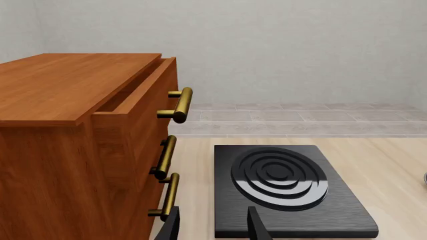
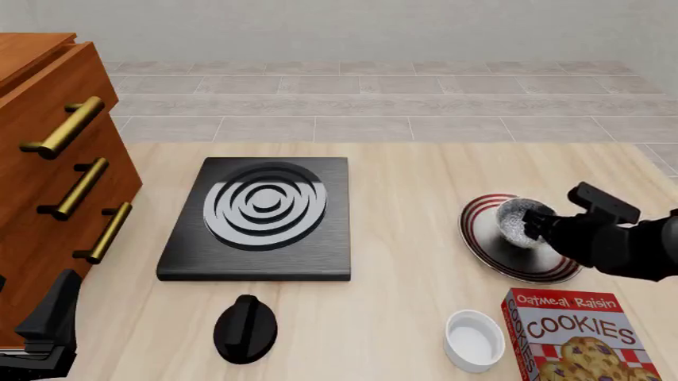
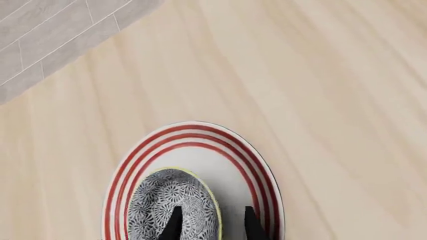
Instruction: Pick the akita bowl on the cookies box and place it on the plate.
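Bowl position: akita bowl (image 2: 518, 221) at right centre of the front view, over the plate (image 2: 485, 242), well apart from the cookies box (image 2: 572, 337) at lower right; resting on the plate.
Right tool state: right tool (image 3: 210, 220) straddling the bowl's near rim, one finger inside the bowl and one outside; open around that rim, with a gap on either side.
Left tool state: left tool (image 1: 213, 226) spread apart and holding nothing, low in the left wrist view, over the near edge of the black stove (image 1: 287, 192).
Risk one: knocking the rim while withdrawing, likely bouncing or rolling the bowl toward the red rings.
Risk two: pulling back along the tabletop rather than upward, likely snagging the rim and tipping the bowl or dragging the plate.
Risk three: off-centre seating, leaving the bowl tilted on the plate's sloped rim.
Pointing: mouth facing up, toward the wrist camera, seemingly level.
Long axis: none in plan, being round; axis of symmetry roughly upright.
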Available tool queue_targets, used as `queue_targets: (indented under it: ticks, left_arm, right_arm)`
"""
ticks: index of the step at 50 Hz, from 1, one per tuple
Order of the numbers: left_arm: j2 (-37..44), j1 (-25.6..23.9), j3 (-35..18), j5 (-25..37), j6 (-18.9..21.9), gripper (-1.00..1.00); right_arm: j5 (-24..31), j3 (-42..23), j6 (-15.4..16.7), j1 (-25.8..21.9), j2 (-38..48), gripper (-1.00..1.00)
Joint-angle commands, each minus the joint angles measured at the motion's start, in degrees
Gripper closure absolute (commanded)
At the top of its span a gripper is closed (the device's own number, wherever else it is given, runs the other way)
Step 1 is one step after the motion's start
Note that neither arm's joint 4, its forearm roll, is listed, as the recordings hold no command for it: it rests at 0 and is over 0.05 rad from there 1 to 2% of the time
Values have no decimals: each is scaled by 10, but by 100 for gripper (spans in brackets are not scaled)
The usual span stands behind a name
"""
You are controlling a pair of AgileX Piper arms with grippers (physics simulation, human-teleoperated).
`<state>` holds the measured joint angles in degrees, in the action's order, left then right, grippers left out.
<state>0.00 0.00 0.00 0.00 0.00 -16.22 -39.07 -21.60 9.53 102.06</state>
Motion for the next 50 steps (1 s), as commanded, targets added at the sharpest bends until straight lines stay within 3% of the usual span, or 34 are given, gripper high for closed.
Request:
queue_targets:
  ticks: [1,19,28,42,50]
  left_arm:
    - [0,0,0,0,0,-100]
    - [0,0,0,0,0,-100]
    - [0,0,0,0,0,-100]
    - [0,0,0,0,0,-100]
    - [0,0,0,0,0,-100]
  right_arm:
    - [-6,3,-14,-7,1,-100]
    - [7,8,-21,-1,-27,-100]
    - [44,1,-4,19,-76,-100]
    - [120,17,-3,16,-225,-100]
    - [225,10,12,10,-389,-100]
